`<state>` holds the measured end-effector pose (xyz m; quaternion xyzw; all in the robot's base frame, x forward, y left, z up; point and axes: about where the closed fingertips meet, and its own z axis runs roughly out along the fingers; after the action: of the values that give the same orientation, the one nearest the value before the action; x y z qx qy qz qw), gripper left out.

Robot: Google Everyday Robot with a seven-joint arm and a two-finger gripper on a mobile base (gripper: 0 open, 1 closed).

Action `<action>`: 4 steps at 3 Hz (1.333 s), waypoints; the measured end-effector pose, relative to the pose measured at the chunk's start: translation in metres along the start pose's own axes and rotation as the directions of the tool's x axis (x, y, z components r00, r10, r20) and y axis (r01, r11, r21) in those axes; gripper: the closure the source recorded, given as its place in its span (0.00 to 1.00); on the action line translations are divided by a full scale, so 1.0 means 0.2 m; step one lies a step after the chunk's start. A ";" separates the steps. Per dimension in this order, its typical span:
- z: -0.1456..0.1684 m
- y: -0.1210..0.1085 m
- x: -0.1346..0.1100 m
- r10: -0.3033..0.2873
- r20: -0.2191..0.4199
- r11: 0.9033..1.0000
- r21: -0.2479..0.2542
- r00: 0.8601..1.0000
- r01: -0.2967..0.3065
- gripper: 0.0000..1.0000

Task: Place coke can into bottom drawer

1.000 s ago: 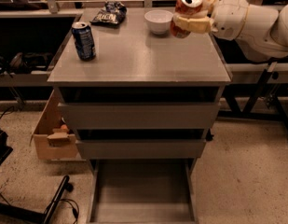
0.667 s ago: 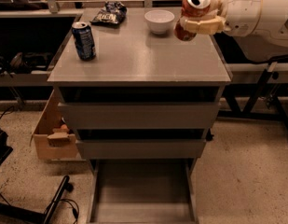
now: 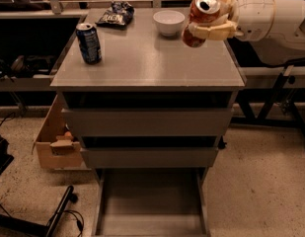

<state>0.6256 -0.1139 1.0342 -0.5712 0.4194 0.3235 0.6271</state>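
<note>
My gripper (image 3: 207, 24) reaches in from the right and is shut on the coke can (image 3: 199, 19), an orange-red can with a silver top. It holds the can tilted in the air above the right rear part of the cabinet top (image 3: 152, 58). The bottom drawer (image 3: 151, 201) is pulled out, a wide shallow grey tray with nothing in it, at the foot of the cabinet, far below and to the left of the can.
A dark blue can (image 3: 89, 43) stands on the left of the cabinet top. A white bowl (image 3: 169, 21) and a chip bag (image 3: 115, 14) sit at the back. Two upper drawers (image 3: 147, 122) are pulled out a little. A cardboard box (image 3: 56, 142) stands on the floor at left.
My gripper has moved the coke can a little to the right, above the cabinet top. The can tilts more now.
</note>
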 end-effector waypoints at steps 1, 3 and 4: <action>0.04 -0.03 0.05 0.015 -0.028 1.000 -0.001 0.999 -0.015 1.00; -0.15 0.18 -0.02 0.087 -0.144 0.991 0.111 0.986 -0.071 1.00; -0.29 0.48 -0.02 0.154 -0.191 0.983 0.127 0.969 -0.132 1.00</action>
<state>0.5300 -0.1583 0.9950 -0.5325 0.5383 0.2843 0.5881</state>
